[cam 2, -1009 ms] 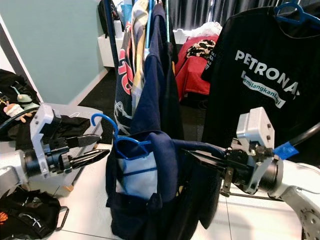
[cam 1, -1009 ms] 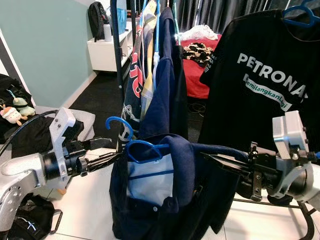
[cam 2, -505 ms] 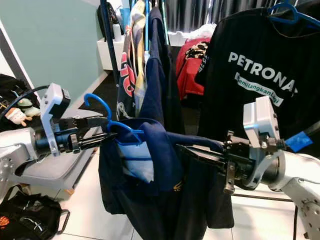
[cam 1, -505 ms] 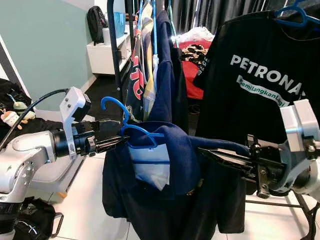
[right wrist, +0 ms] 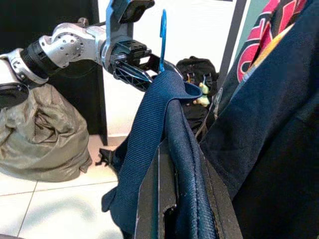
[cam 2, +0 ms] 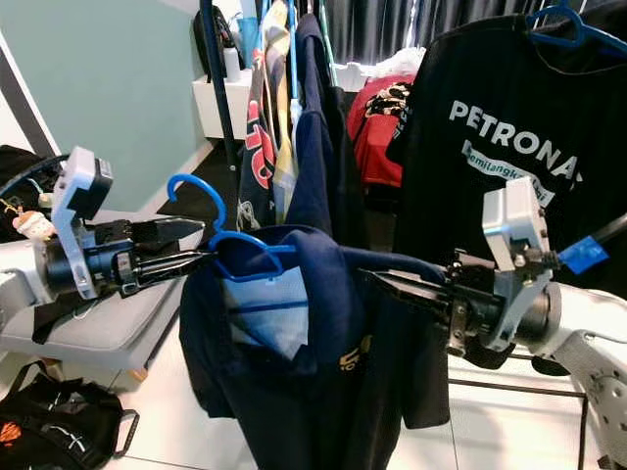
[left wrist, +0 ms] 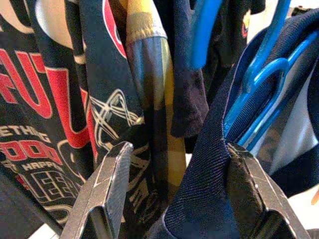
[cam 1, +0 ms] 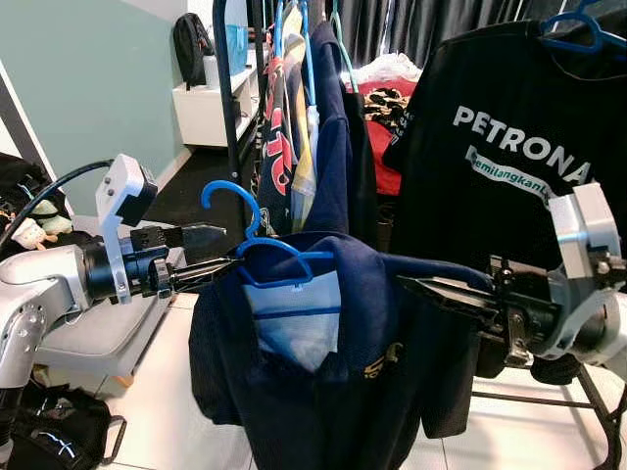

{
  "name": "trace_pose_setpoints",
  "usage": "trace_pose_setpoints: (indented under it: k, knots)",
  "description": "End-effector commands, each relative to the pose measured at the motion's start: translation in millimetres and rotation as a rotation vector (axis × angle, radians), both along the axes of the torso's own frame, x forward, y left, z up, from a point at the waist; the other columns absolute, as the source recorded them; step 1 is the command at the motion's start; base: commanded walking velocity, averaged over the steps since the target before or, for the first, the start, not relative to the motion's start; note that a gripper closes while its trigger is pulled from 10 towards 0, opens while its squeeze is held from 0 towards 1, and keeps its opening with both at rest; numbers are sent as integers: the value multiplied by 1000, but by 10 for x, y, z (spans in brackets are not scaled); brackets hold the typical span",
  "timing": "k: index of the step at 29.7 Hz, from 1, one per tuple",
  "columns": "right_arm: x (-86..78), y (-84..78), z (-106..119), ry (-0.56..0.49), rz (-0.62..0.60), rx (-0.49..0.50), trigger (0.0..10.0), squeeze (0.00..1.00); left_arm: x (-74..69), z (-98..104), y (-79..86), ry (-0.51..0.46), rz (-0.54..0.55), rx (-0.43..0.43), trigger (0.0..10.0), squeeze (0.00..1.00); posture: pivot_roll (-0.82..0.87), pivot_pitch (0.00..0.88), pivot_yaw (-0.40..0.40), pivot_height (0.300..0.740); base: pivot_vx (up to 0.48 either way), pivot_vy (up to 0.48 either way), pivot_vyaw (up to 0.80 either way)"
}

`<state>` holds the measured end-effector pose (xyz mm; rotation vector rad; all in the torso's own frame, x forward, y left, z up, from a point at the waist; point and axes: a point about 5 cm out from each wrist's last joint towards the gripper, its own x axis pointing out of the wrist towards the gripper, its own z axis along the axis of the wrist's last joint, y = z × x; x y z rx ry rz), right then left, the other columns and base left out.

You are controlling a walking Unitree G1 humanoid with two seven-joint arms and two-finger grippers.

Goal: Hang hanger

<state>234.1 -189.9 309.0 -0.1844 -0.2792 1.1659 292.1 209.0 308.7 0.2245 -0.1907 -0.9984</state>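
Note:
A navy polo shirt [cam 1: 362, 372] hangs on a blue hanger [cam 1: 279, 264] held up between my two arms. The hanger's hook [cam 1: 235, 201] points up. My right gripper [cam 1: 407, 285] is shut on the shirt's shoulder, and the cloth drapes over its fingers [right wrist: 149, 199]. My left gripper [cam 1: 227, 248] is open at the other shoulder, just below the hook. In the left wrist view the navy cloth [left wrist: 209, 174] lies against one of its fingers [left wrist: 109, 184]. The black clothes rack [cam 1: 227, 88], with several hanging garments, stands right behind the shirt.
A black PETRONAS T-shirt [cam 1: 519, 166] hangs on a blue hanger at the right, over a rack base [cam 1: 598, 411]. A grey cushion [cam 1: 98, 333] and a black bag [cam 1: 59, 431] lie at the lower left. White shelves [cam 1: 206, 98] and a red cloth pile [cam 1: 387, 127] sit behind.
The shirt and hanger have risen since a second ago, and the shirt has spread wider. My left gripper has stayed close under the hook. The camera has shifted a little.

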Motion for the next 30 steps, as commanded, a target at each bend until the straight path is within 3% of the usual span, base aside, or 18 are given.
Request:
trace_pose_setpoints:
  k: [1, 6, 11, 15, 17, 22, 27, 30]
  knots:
    - [-14, 15, 41, -3, 26, 29, 9098, 0, -39, 117, 31, -41, 15, -33, 10000, 0, -80, 139, 24, 740, 0, 0, 0]
    - [5, 16, 41, 4, 35, 34, 9020, 0, -80, 156, 1, -35, -22, -62, 10000, 0, -81, 139, 23, 740, 0, 0, 0]
    - [100, -76, 113, -16, -29, 68, 8078, 0, -287, 244, -58, 28, -201, -135, 10000, 0, -75, 145, 18, 740, 0, 0, 0]
    - [135, -110, 136, -21, -53, 89, 8000, 0, -392, 259, -102, 46, -281, -141, 10000, 0, -73, 147, 16, 740, 0, 0, 0]
    - [149, -109, 160, -24, -59, 106, 8196, 0, -427, 239, -153, 37, -310, -92, 10000, 0, -75, 147, 15, 740, 0, 0, 0]
    - [139, -106, 174, -23, -47, 122, 8196, 0, -439, 181, -237, 51, -336, -83, 10000, 0, -72, 147, 11, 740, 0, 0, 0]
    - [82, -49, 189, -13, 26, 124, 8353, 0, -302, 139, -362, 8, -274, -76, 10000, 0, -75, 148, 13, 740, 0, 0, 0]
    - [20, 28, 192, -1, 91, 106, 8275, 0, -234, 160, -340, -3, -214, -84, 10000, 0, -86, 154, 17, 740, 0, 0, 0]
